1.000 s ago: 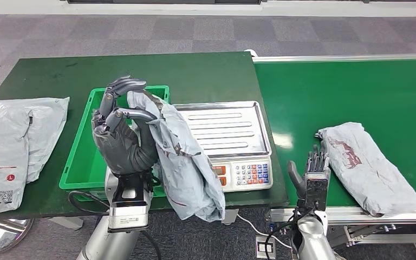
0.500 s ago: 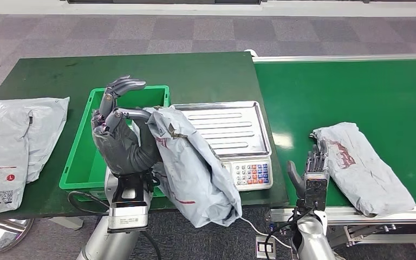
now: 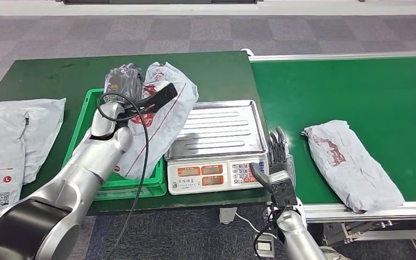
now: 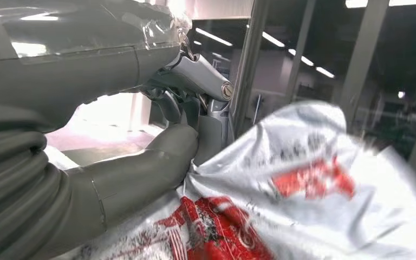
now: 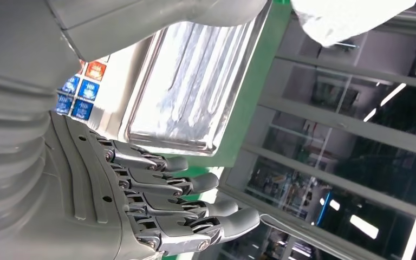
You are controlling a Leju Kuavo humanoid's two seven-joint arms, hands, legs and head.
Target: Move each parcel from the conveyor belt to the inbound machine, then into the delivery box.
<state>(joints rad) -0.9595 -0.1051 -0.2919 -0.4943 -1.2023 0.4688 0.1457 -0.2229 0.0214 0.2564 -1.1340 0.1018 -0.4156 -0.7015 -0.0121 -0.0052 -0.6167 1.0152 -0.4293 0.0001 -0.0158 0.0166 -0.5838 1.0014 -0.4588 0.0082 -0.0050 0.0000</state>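
**Inspector A:** Start with the held parcel (image 3: pixel 162 116). Where does it sit?

**Inspector B:** A grey poly mailer with red print, gripped by the left hand (image 3: pixel 135 92) at about 10 o'clock from the middle of the head view. It hangs over the right side of the green delivery box (image 3: pixel 84 135), its lower end down inside the box near the front wall, its right edge just touching or overlapping the left rim of the scale's steel pan. I cannot tell which.

**Inspector A:** State of that hand?

**Inspector B:** Closed on the mailer's upper end. In the left wrist view the thumb (image 4: pixel 157 162) presses into the crumpled film (image 4: pixel 303 184).

**Inspector A:** The inbound machine?

**Inspector B:** The weighing scale (image 3: pixel 216 132) stands at the centre, immediately at 3 o'clock of the box, keypad and three orange displays facing the robot.

**Inspector A:** Right hand?

**Inspector B:** The right hand (image 3: pixel 276 168) is at 4 o'clock, by the scale's front right corner, fingers straight and slightly apart, holding nothing. The right wrist view confirms the fingers (image 5: pixel 179 189) extended.

**Inspector A:** Other parcels?

**Inspector B:** One grey mailer (image 3: pixel 352 165) lies flat on the conveyor belt (image 3: pixel 357 92) at 3 to 4 o'clock, apart from the right hand. More grey mailers (image 3: pixel 16 141) lie on the dark green table (image 3: pixel 59 76) at 9 o'clock, well apart from the box.
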